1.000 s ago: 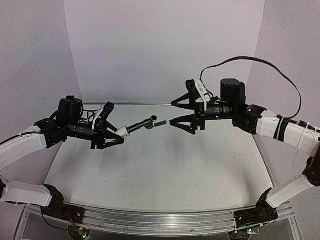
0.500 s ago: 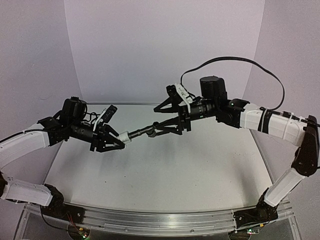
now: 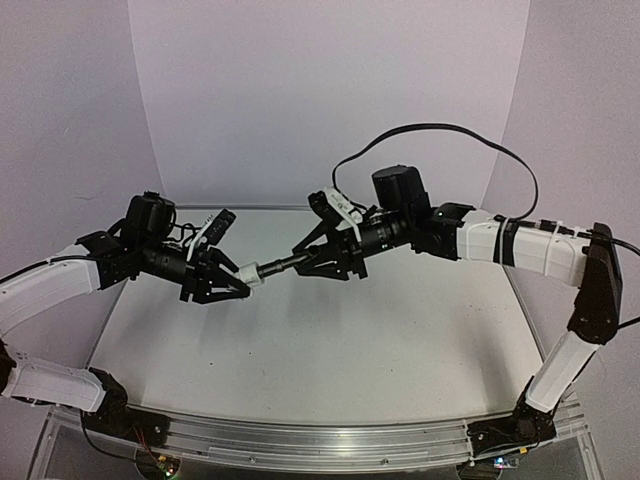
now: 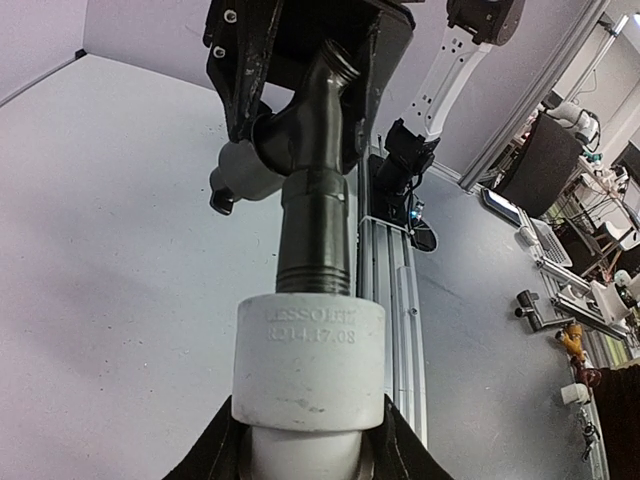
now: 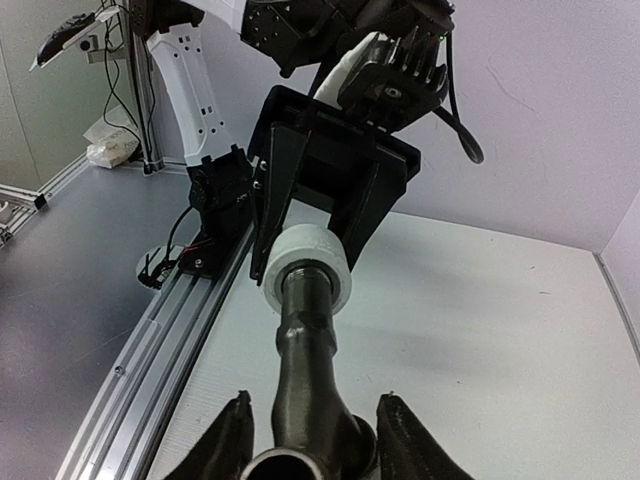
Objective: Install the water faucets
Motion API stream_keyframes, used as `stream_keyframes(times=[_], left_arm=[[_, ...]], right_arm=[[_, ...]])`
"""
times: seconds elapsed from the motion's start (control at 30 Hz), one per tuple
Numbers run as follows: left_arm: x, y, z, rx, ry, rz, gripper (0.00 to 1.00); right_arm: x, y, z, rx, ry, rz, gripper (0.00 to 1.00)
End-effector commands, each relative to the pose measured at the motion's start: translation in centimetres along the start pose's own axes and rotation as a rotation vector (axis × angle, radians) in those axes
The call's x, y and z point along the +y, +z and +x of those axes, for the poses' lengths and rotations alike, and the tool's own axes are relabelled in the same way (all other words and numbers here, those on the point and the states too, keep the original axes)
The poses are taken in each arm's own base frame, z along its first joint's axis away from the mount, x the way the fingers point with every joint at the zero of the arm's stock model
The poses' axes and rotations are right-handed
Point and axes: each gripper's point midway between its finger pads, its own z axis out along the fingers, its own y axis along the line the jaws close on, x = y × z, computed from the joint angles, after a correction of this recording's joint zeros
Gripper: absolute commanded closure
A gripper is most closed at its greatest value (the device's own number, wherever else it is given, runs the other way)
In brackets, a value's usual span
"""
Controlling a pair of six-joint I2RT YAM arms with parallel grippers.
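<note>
A dark grey water faucet [image 3: 285,263] hangs at a slant above the table, its threaded end seated in a white plastic fitting [image 3: 248,271]. My left gripper [image 3: 238,280] is shut on that fitting, seen close up in the left wrist view [image 4: 310,360] between the black fingers. The faucet's body [image 4: 313,230] rises from it toward my right gripper [image 3: 305,258]. The right jaws are closing around the faucet's head, spout end toward the right wrist camera [image 5: 308,370]. The fitting [image 5: 305,258] shows beyond it.
The white table [image 3: 320,340] lies below both arms. An aluminium rail [image 3: 320,440] runs along its near edge. A black cable [image 3: 450,135] arches above the right arm. Purple walls close the back and sides.
My right arm has moved left to the faucet, and its wide-open jaws are closing in around the faucet's head. The left arm has held the fitting still.
</note>
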Motion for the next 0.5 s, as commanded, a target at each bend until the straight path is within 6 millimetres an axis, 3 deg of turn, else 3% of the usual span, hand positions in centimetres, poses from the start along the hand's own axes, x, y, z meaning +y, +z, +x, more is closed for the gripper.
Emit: stream_keyframes(times=[0.0, 0.17, 0.3, 0.47], left_arm=[[-1.1, -0.8, -3.8, -0.069, 0.133, 0.016, 1.00], [-0.1, -1.2, -4.5, -0.073, 0.205, -0.077, 1.00], [2.3, -2.0, -4.9, -0.052, 0.338, -0.271, 1.00], [7.2, -4.5, -5.9, 0.004, 0.555, -0.678, 1.00]], right_arm=[[0.2, 0.5, -2.0, -0.047, 0.038, -0.057, 0.71], [0.6, 0.9, -2.1, -0.062, 0.135, -0.113, 1.00], [-0.2, 1.5, -2.3, -0.079, 0.316, -0.127, 1.00], [-3.0, 2.7, -1.8, -0.068, 0.796, -0.067, 1.00]])
